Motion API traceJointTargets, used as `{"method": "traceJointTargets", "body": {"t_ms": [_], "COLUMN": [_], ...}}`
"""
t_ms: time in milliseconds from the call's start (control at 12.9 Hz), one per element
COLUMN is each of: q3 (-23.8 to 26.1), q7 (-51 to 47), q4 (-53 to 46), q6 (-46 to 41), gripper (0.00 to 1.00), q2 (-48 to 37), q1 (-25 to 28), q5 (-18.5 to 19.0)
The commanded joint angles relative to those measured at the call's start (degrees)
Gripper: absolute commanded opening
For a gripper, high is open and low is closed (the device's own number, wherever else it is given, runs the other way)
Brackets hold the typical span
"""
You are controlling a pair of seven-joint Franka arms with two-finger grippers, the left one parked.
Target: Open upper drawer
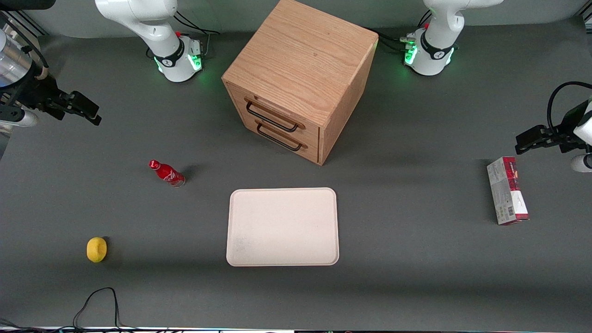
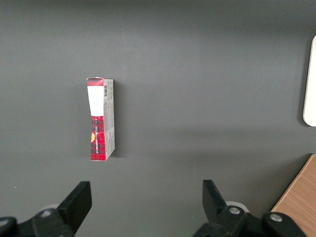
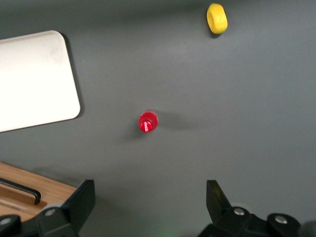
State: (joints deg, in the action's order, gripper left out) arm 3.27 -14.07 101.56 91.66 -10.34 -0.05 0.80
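The oak cabinet (image 1: 300, 64) stands in the middle of the table, farther from the front camera than the tray. Its upper drawer (image 1: 283, 114) is closed, with its black bar handle (image 1: 272, 118) above the lower drawer's matching handle (image 1: 279, 138). My right gripper (image 1: 95, 118) hangs open above the table toward the working arm's end, well apart from the cabinet and holding nothing. In the right wrist view the gripper (image 3: 148, 197) has bare table between its fingers (image 3: 84, 197). A cabinet corner (image 3: 24, 202) with a piece of a black handle (image 3: 19, 190) shows beside them.
A small red bottle (image 1: 166, 172) (image 3: 147, 121) stands between the gripper and the cabinet, nearer the camera. A yellow ring (image 1: 96, 249) (image 3: 217, 18) lies nearer still. A cream tray (image 1: 282, 226) (image 3: 34, 79) lies in front of the cabinet. A red-and-grey carton (image 1: 507, 190) (image 2: 101, 119) lies toward the parked arm's end.
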Motion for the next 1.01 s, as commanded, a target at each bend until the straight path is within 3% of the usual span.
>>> {"method": "traceJointTargets", "body": {"t_ms": [0, 311, 544, 700, 933], "q3": [0.2, 1.8, 9.6, 14.6, 20.1], "q7": [0.9, 0.8, 1.8, 7.6, 8.1], "q4": [-2.3, -12.2, -17.3, -22.3, -22.8], "q6": [-1.8, -1.8, -1.7, -1.8, -1.9], "gripper": [1.00, 1.00, 1.00, 1.00, 1.00], "q2": [1.0, 10.5, 16.0, 20.3, 21.8], "q1": [-0.3, 0.1, 0.0, 0.1, 0.7], "q5": [-0.6, -0.9, -1.1, -0.4, 0.1]}}
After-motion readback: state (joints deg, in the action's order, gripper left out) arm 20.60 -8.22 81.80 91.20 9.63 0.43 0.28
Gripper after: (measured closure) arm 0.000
